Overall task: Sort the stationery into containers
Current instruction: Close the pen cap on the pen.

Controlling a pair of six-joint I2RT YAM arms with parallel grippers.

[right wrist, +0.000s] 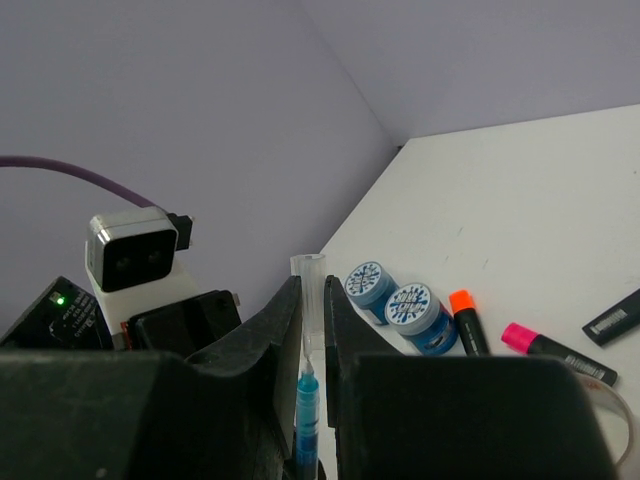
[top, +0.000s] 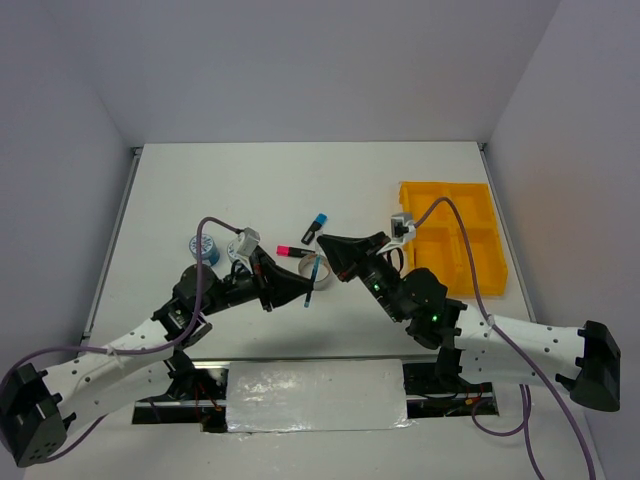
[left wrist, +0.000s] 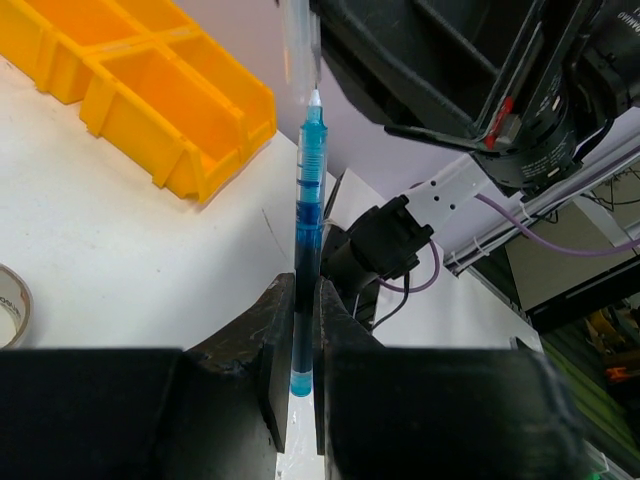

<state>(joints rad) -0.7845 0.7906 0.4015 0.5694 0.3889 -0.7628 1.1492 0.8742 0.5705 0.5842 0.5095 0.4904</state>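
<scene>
The left tool [left wrist: 303, 292] pinches a blue pen and the right tool [right wrist: 312, 300] its clear cap. Two blue-white jars and three markers [right wrist: 468, 322] lie on the desk [right wrist: 520, 190]; their labels are unreadable.

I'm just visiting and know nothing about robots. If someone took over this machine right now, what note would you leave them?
Left claw: shut on the blue pen.
Right claw: looks shut on the pen's clear cap, just off the tip.
On the table: two jars, tape ring, orange marker, pink marker, blue-capped marker.
Yellow tray: nothing seen inside.
Done: nothing sorted yet. Left: everything, pen first.
</scene>
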